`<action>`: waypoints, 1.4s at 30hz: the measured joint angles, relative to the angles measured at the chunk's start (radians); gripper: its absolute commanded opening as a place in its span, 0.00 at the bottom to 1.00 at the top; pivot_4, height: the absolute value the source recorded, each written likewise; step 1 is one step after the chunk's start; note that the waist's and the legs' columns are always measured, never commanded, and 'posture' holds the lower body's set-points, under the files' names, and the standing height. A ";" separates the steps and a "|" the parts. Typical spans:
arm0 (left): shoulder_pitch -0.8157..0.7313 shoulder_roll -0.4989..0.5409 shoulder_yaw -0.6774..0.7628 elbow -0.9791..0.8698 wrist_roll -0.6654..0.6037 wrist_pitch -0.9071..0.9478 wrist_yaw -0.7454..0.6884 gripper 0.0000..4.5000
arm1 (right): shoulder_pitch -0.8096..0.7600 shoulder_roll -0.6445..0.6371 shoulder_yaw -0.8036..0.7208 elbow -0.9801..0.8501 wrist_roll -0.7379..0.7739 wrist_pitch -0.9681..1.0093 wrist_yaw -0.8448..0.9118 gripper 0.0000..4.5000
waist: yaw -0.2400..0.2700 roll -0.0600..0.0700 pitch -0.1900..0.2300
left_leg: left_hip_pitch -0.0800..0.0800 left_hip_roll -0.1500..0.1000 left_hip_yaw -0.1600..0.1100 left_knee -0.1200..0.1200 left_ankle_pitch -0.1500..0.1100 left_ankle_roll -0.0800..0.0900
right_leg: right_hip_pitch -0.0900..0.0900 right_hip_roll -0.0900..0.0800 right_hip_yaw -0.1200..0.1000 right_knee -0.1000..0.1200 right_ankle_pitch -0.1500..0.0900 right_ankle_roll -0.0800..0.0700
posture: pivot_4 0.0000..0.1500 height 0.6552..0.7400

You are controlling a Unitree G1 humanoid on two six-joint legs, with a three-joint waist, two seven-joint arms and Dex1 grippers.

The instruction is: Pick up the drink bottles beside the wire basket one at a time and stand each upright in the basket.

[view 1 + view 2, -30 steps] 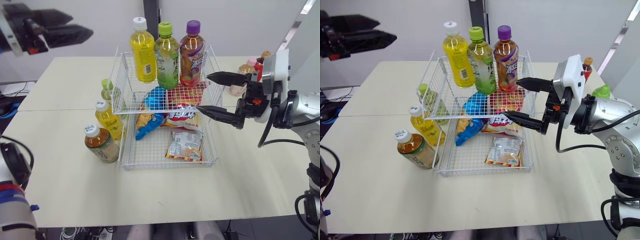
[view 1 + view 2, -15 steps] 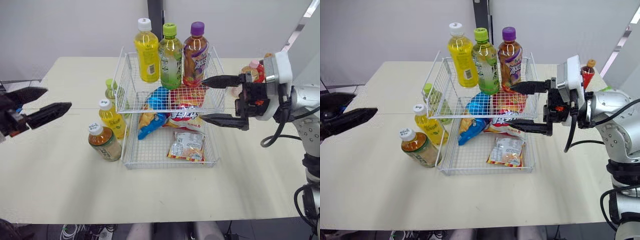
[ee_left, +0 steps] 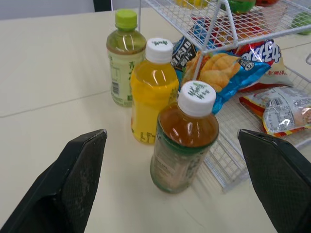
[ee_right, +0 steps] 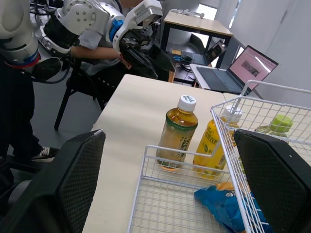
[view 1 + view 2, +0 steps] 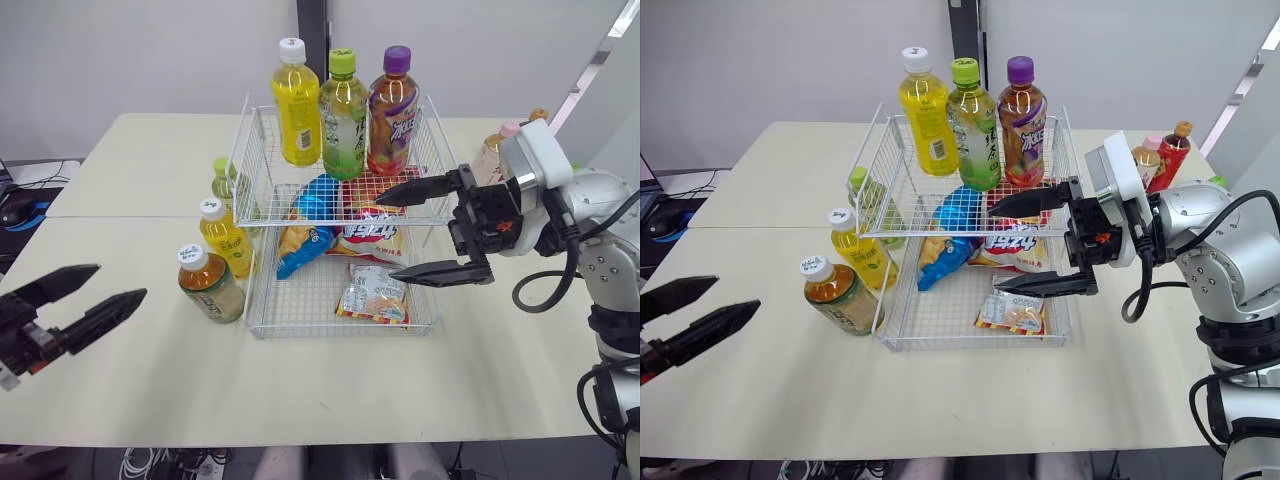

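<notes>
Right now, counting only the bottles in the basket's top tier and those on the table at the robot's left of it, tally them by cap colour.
White caps: 3 (tall yellow bottle, small yellow bottle, tea bottle)
Green caps: 2 (tall green bottle, small green bottle)
Purple caps: 1 (purple-capped bottle)
Total: 6

White two-tier wire basket (image 5: 345, 332) on the desk (image 5: 140, 170). Upright in a row in the upper tier: tall yellow bottle (image 5: 296, 108) with white cap, green bottle (image 5: 342, 120) with lime cap, brown bottle (image 5: 392, 115) with purple cap. Upright on the desk just beside the left wall, front to back: amber tea bottle (image 5: 209, 288) with white cap, small yellow bottle (image 5: 224, 240) with white cap, pale green bottle (image 5: 227, 190) with green cap. Off to the right, near the far edge: peach bottle (image 5: 1148, 160) with pink cap, red bottle (image 5: 1171, 155) with orange cap.
</notes>
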 measured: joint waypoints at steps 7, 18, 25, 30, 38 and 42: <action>-0.024 -0.135 -0.055 -0.101 -0.122 -0.022 0.234 1.00 | 0.026 0.002 -0.001 0.000 0.023 0.013 0.023 1.00 | 0.003 0.000 0.000 | 0.000 0.000 0.001 0.000 0.000 0.000 | 0.000 0.000 0.001 0.000 0.000 0.000 | 1.00 1.00; -0.039 -0.231 -0.286 -0.159 -0.086 -0.211 0.544 1.00 | 0.036 0.000 -0.002 -0.038 0.046 0.034 0.015 1.00 | 0.009 0.001 -0.001 | 0.001 0.001 0.002 0.001 0.000 0.000 | 0.001 0.002 0.002 0.000 0.001 0.000 | 1.00 1.00; -0.105 -0.227 -0.427 -0.156 -0.054 -0.248 0.708 1.00 | 0.035 -0.006 -0.003 -0.039 0.045 0.035 0.011 1.00 | 0.011 0.001 -0.001 | 0.001 0.002 0.002 0.001 0.000 0.000 | 0.001 0.005 0.002 0.000 0.001 0.000 | 1.00 1.00; -0.145 -0.220 -0.515 -0.147 -0.027 -0.247 0.803 1.00 | 0.034 -0.005 -0.003 -0.046 0.045 0.037 -0.003 1.00 | 0.011 0.001 -0.001 | 0.001 0.002 0.003 0.000 0.000 0.000 | 0.001 0.008 0.003 0.000 0.001 0.000 | 1.00 1.00; -0.194 -0.182 -0.628 -0.106 0.008 -0.242 0.845 1.00 | 0.033 -0.005 -0.002 -0.050 0.045 0.038 -0.016 1.00 | 0.012 0.001 -0.001 | 0.001 0.003 0.002 0.000 0.000 -0.001 | 0.001 0.010 0.004 0.000 0.001 0.000 | 1.00 1.00; -0.194 -0.176 -0.666 -0.095 0.023 -0.243 0.848 1.00 | 0.033 -0.005 -0.002 -0.056 0.045 0.039 -0.025 1.00 | 0.012 0.001 -0.001 | 0.001 0.003 0.002 0.000 -0.001 -0.001 | 0.000 0.010 0.003 0.000 0.001 0.000 | 1.00 1.00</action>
